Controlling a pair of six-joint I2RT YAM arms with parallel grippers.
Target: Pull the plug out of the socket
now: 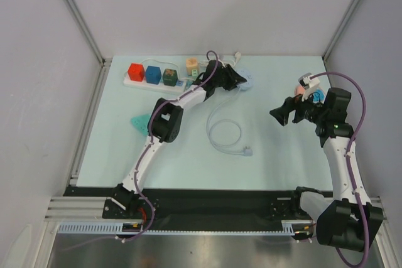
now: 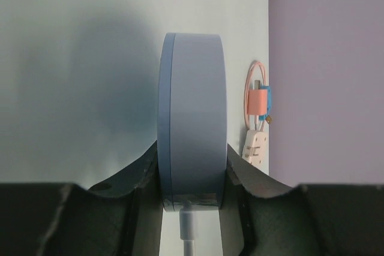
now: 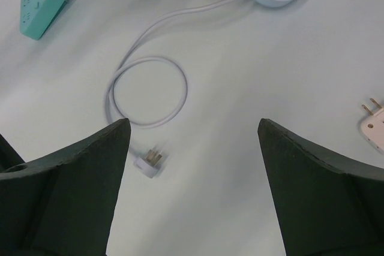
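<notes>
Round socket (image 2: 192, 118): it sits near the far edge of the counter (image 1: 282, 167), about midway along, and appears edge-on in the left wrist view.
Plug: none shows in the visible part of the socket's face. The rest is hidden or cut off, so I cannot tell what is seated there.
Cable (image 3: 186, 91): it leaves the socket's rim, loops toward the near edge, and ends in a loose plug (image 3: 150, 163) lying free.
Left fingers (image 2: 141, 175): clamped on the socket's rim from both sides, with the cable exiting between them.
Right fingers (image 3: 72, 190): spread wide and holding nothing, above the counter toward the right edge, well apart from the socket.
Doing it well: the left clamp likely serves as the brace. The right should grip any seated plug by its body, not its lead, and draw it straight along the prongs.
Risk: the smooth round rim may slip, or the socket may lift with the plug.
</notes>
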